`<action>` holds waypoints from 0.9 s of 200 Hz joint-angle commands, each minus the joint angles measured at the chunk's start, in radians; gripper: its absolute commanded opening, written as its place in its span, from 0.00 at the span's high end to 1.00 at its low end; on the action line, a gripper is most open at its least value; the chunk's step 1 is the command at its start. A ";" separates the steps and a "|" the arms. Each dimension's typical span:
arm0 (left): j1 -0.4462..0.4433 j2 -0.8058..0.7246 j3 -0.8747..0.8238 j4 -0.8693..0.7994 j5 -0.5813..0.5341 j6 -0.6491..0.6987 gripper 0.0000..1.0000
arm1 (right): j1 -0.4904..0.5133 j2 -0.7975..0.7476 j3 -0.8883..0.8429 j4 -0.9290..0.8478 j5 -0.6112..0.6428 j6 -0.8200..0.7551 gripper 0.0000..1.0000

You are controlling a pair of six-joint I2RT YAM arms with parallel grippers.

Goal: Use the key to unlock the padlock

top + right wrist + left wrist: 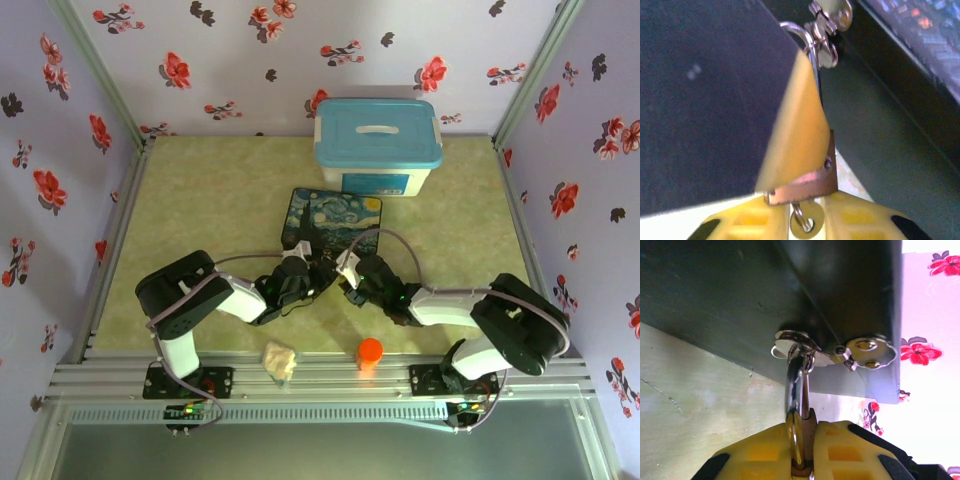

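At the middle of the table, the key is framed in the narrow gap of the right gripper; whether it is clamped cannot be told. The padlock, small, rigid, likely light and free to swing on the hasp, is pinched by its body in the closed left gripper. The thin, slippery key is best taken by its bow. The approach is crowded by the box wall; an orange cylinder is seen at the near edge, a tub at the far edge.
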 commanded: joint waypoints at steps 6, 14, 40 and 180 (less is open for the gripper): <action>0.004 -0.030 0.027 0.061 0.044 0.000 1.00 | 0.007 0.031 0.039 0.058 0.003 -0.017 0.86; 0.004 -0.026 0.026 0.065 0.049 -0.003 1.00 | 0.005 0.032 0.034 0.069 -0.008 -0.013 0.88; 0.007 -0.017 0.029 0.064 0.072 -0.004 1.00 | -0.006 0.025 0.013 0.102 -0.087 0.014 0.95; 0.066 0.014 -0.001 0.023 0.134 0.064 0.98 | -0.191 0.001 -0.056 0.269 -0.538 0.308 1.00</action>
